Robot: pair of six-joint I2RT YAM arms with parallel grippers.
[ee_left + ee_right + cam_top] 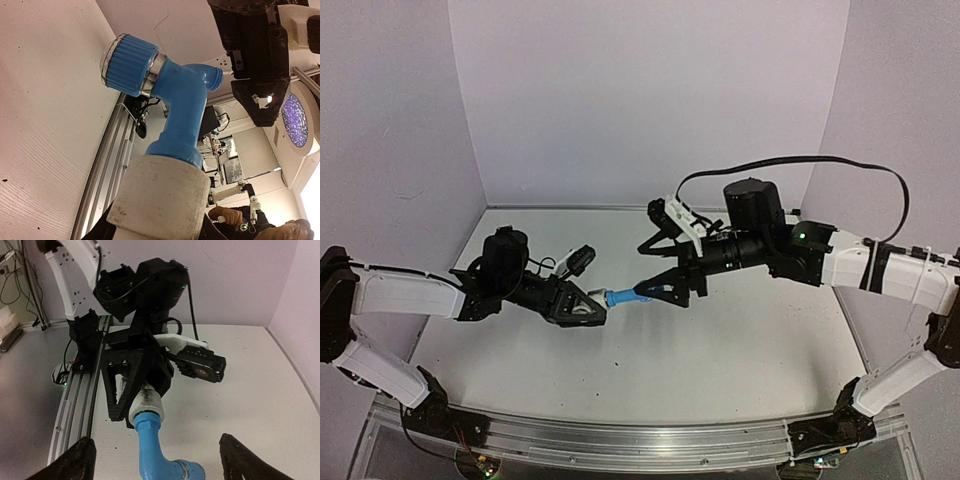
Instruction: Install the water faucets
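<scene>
**Blue tap**: T-shaped, bright blue plastic, with a ribbed round knob at one end. Its stem is seated in the white fitting, a short, scuffed cylinder.

**Left gripper**: closed on the white fitting, which is clamped between its fingers. The blue tap is held out just beyond its fingertips, above the table.

**Right gripper**: pointed at the left gripper, almost tip to tip. Its fingers are spread wide apart. The knob end of the blue tap is below them. In the right wrist view, clear gaps are seen between the tap and either finger.
</scene>
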